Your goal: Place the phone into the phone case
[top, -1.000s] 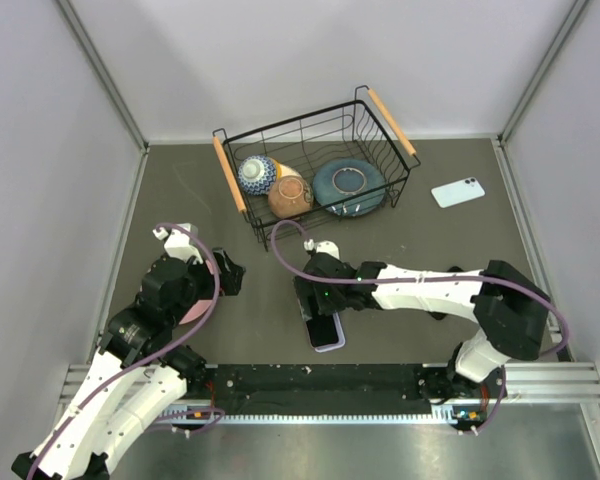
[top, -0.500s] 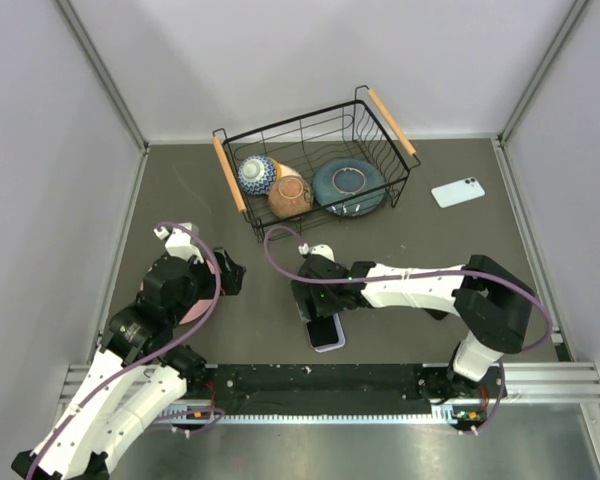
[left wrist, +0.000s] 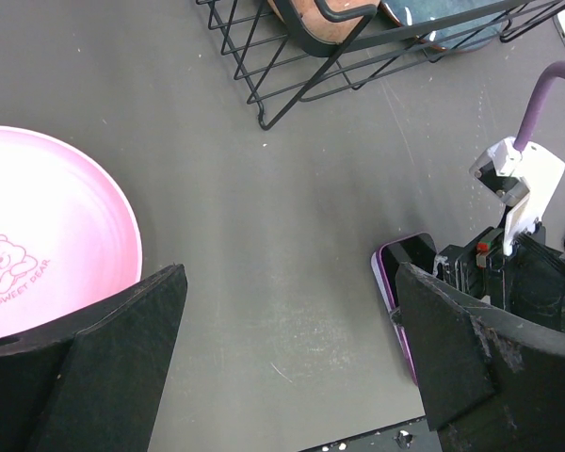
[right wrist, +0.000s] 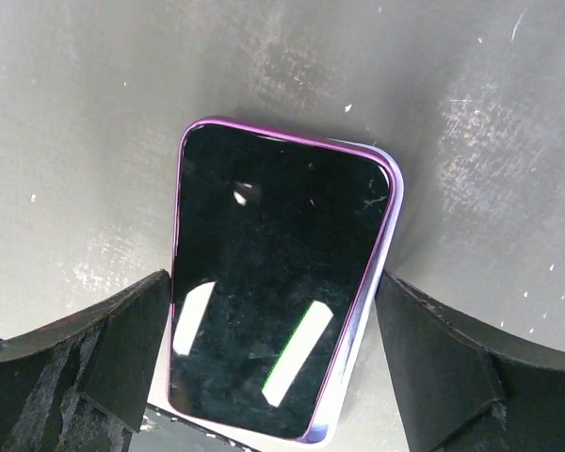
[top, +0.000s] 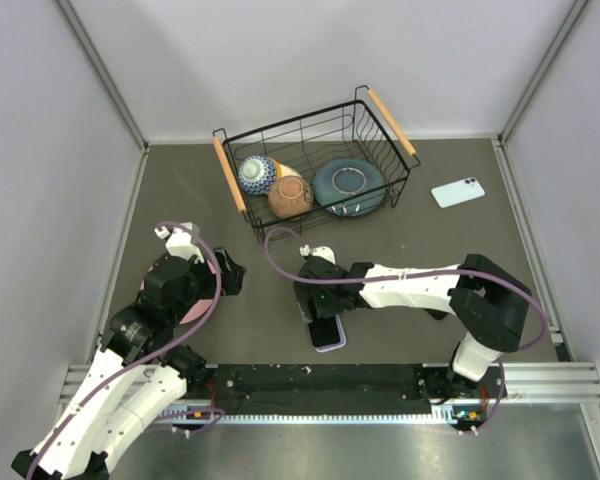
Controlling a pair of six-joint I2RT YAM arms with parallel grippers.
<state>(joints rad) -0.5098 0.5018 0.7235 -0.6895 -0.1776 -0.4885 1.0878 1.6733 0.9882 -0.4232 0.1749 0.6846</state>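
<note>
The black glossy phone [right wrist: 273, 282] lies face up on top of the pale lavender phone case [right wrist: 389, 212], whose rim shows round its edges. They lie on the mat near the front edge [top: 328, 334]. My right gripper [right wrist: 273, 363] is open right above them, one finger on each long side, holding nothing; in the top view it stands over the phone's far end [top: 315, 305]. My left gripper [left wrist: 292, 367] is open and empty over bare mat to the left [top: 225, 272]. The case's corner shows in the left wrist view [left wrist: 388, 282].
A pink plate [top: 193, 305] lies under my left arm, also in the left wrist view [left wrist: 47, 235]. A wire basket [top: 315, 165] with bowls stands at the back middle. A pale blue phone [top: 457, 191] lies at the back right. A black rail [top: 320, 378] runs along the front.
My right wrist has shifted slightly downward above the phone. The phone, the case and my left arm have not moved.
</note>
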